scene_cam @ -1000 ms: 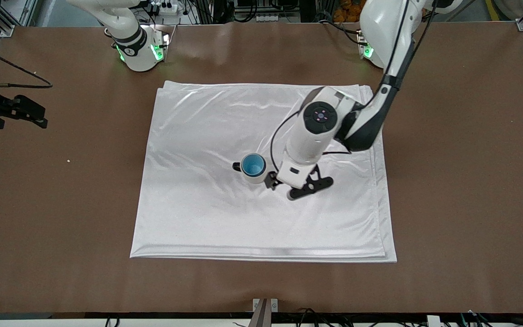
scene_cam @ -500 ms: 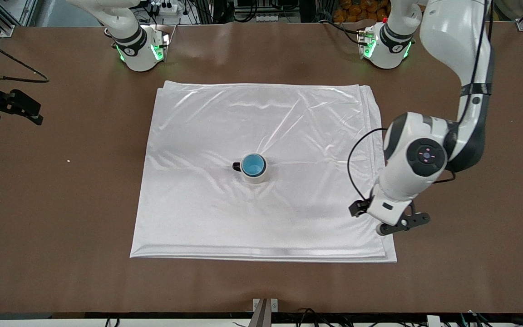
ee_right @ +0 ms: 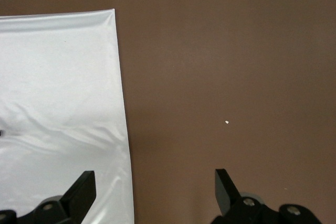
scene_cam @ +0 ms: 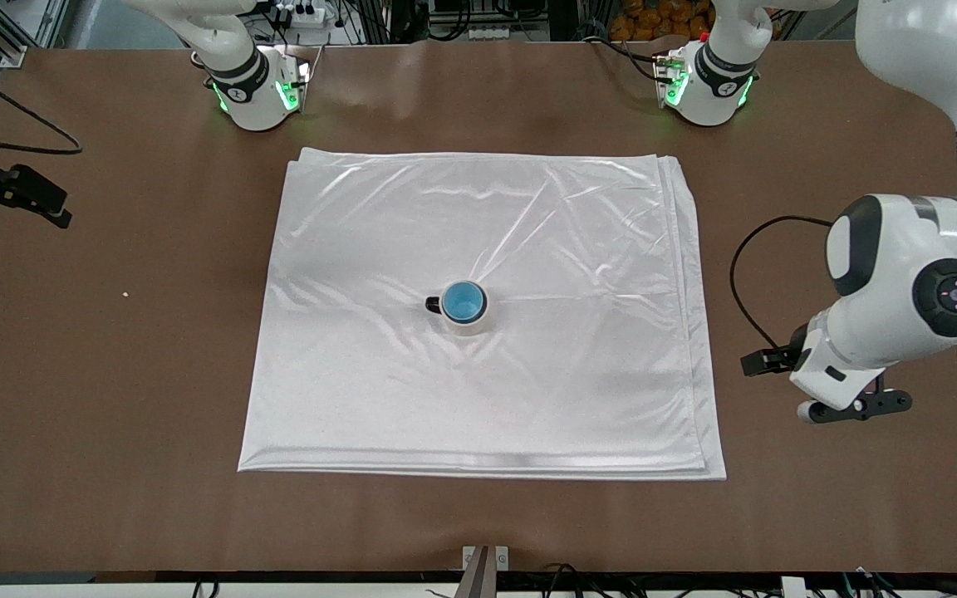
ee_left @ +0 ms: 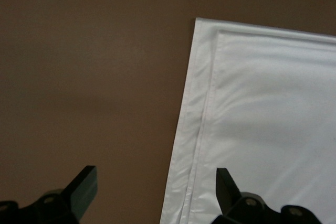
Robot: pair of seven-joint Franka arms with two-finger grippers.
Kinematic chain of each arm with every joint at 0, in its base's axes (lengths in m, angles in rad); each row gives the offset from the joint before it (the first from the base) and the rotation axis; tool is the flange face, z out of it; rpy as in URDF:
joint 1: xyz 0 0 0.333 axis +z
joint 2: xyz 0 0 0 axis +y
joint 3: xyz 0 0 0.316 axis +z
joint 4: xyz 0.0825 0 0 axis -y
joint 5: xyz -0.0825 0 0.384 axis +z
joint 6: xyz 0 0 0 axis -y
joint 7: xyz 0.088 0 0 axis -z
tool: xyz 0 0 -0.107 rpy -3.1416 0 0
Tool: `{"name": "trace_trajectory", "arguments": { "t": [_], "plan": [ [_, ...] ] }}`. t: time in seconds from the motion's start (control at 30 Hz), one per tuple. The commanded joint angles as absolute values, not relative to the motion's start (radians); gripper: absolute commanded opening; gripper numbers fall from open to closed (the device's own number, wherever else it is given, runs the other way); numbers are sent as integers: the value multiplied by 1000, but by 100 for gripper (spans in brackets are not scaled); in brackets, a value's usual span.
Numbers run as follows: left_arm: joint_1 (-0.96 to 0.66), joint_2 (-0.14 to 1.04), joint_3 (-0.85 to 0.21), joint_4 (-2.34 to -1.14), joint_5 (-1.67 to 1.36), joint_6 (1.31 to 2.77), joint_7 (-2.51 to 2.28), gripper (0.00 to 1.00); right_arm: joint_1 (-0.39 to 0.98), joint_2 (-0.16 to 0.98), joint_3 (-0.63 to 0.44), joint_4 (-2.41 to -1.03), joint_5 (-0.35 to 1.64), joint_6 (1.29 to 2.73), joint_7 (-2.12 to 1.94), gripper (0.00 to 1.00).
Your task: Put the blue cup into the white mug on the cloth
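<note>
The blue cup (scene_cam: 463, 301) sits upright inside the white mug (scene_cam: 478, 321), whose dark handle points toward the right arm's end. The mug stands near the middle of the cloth (scene_cam: 478, 208). My left gripper (scene_cam: 848, 406) is open and empty over the bare table, beside the cloth's edge at the left arm's end. In the left wrist view it (ee_left: 155, 174) spans the folded cloth edge (ee_left: 262, 103). My right gripper (scene_cam: 22, 195) is open and empty over the table at the right arm's end. In the right wrist view it (ee_right: 155, 177) is by the cloth's corner (ee_right: 58, 77).
The brown table (scene_cam: 113, 399) surrounds the cloth. A small white speck (scene_cam: 125, 294) lies on it toward the right arm's end and also shows in the right wrist view (ee_right: 227, 123). A black cable (scene_cam: 744, 274) hangs from the left wrist.
My left gripper has swung away from beside the mug, across the cloth and off its edge toward the left arm's end. The cup and mug have not moved. The right gripper drifted slightly.
</note>
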State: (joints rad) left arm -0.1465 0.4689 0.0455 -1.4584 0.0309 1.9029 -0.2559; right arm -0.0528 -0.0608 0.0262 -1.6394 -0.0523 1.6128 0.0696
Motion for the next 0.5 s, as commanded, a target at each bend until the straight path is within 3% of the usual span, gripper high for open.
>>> {"name": "trace_trajectory", "arguments": {
  "t": [0.0, 0.2, 0.47],
  "plan": [
    [-71, 330, 15, -1597, -1, 1901, -178, 100, -67, -83, 34, -1658, -48, 1617, 109, 100],
    [-26, 189, 15, -1712, -54, 1891, -91, 100, -67, -81, 34, -1648, -43, 1617, 117, 100],
    [-6, 69, 17, -1718, -52, 1752, -61, 100, -67, -80, 34, -1646, -41, 1614, 118, 100]
  ]
}}
